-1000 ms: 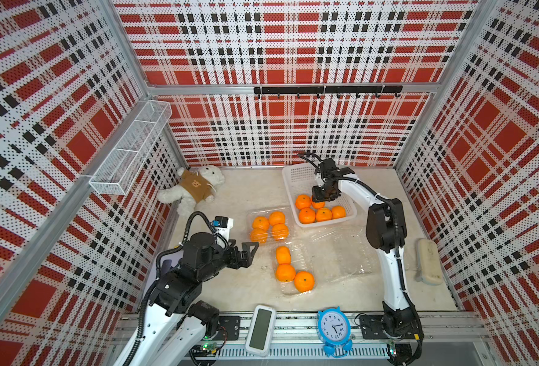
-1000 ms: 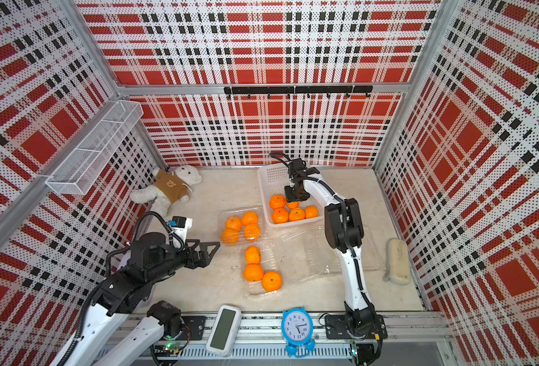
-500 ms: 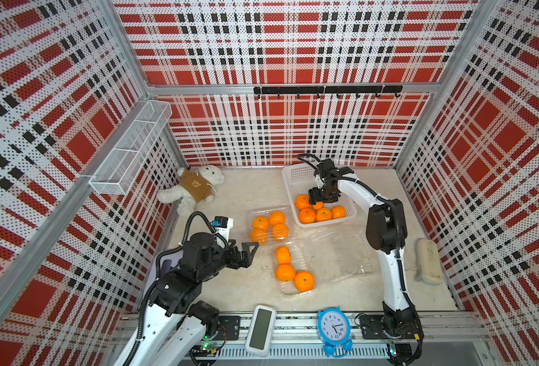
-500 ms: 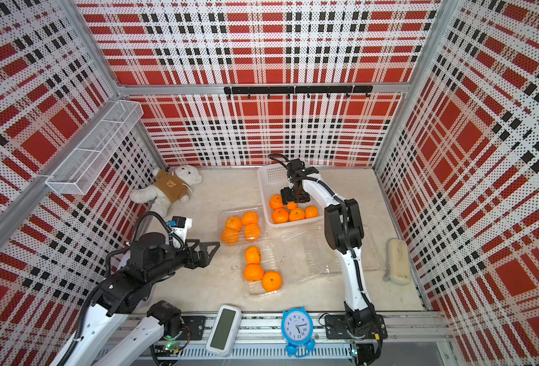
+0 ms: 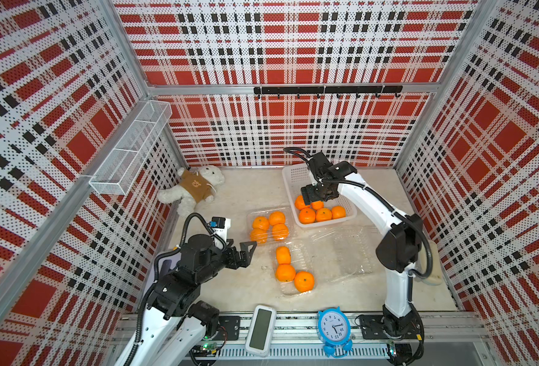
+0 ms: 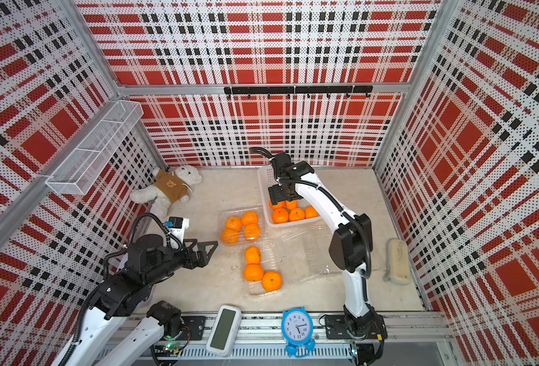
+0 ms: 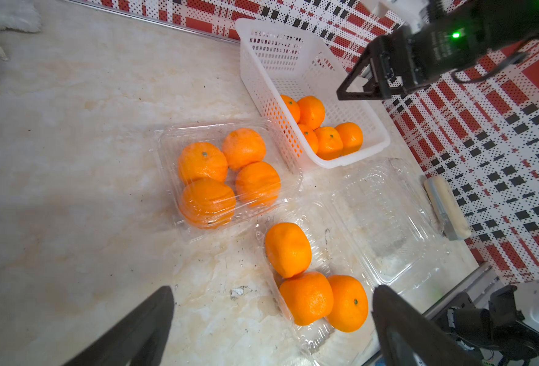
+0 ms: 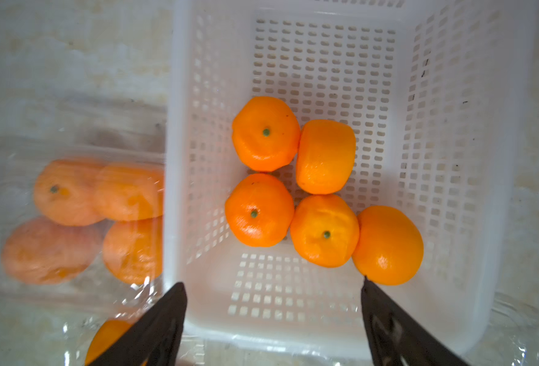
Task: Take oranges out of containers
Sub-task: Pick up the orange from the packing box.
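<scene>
Right gripper (image 8: 272, 281) is hanging over the white basket (image 8: 436, 126), up at one o'clock on the table (image 5: 249, 190). The claw is spread wide and there's nothing between the fingers, the wrist view makes that plain. Directly beneath it, five oranges (image 8: 323, 157) are bunched up and touching on the basket floor, crowded toward the basket's six o'clock end in both top views. Down at the basket's eight o'clock, just beside its wall, sits the closed container (image 7: 166, 142), four oranges (image 5: 276, 218) packed inside and looking hazy through the clear plastic over them. At five o'clock from that one is the open container (image 5: 301, 253), three oranges (image 5: 285, 272) along its nine o'clock side, two of them touching at the near end. Right next to it at three o'clock, the empty container (image 5: 347, 253) lies flat and open, at about five o'clock from the basket. Over to the left gripper (image 5: 247, 250): claw fully spread, holding nothing, hovering at nine o'clock from the open container and apart from it, pointed toward the fruit. A teddy bear (image 5: 195, 187) sprawls out at ten o'clock on the table, well apart from the action.
</scene>
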Controlling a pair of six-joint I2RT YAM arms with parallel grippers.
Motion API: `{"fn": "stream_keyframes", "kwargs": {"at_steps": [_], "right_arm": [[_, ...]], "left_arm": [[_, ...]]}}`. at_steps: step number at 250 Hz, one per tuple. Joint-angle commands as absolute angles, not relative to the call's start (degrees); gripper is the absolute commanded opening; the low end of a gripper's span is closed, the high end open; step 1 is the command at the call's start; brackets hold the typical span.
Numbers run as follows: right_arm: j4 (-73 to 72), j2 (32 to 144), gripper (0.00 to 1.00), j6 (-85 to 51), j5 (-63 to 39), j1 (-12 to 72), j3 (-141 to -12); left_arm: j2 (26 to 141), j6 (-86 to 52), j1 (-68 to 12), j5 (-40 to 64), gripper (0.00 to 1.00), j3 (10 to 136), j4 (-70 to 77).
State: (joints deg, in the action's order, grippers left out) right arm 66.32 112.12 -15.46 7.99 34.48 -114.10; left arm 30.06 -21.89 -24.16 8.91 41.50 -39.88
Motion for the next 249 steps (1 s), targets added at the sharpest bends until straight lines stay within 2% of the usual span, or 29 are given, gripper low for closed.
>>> {"fn": "stream_keyframes", "kwargs": {"at_steps": [1,44,97,181,249], "right_arm": [[66.8,105.4,0.89,-22.5,11.3,39.3,-109.2],[64.6,99.3,0.9,-30.9,12.2,48.4,-102.8],[62.4,99.8,0.9,-35.1,10.8,55.4,-98.6],[55.6,106.2,0.85,-37.1,3.7,57.4,-93.9],[57.1,113.1,0.78,-37.2,3.8,58.2,-95.2]], "left_arm": [[28.4,-22.3,-24.3,7.0,0.99,40.8,-39.6],[25.8,-22.7,-24.4,4.8,0.99,40.5,-39.7],[23.2,-23.0,-24.1,2.1,0.99,40.4,-39.9],[17.6,-23.6,-23.8,-2.5,0.99,39.8,-40.3],[16.5,-23.7,-23.9,-2.7,0.99,39.6,-40.0]]}}
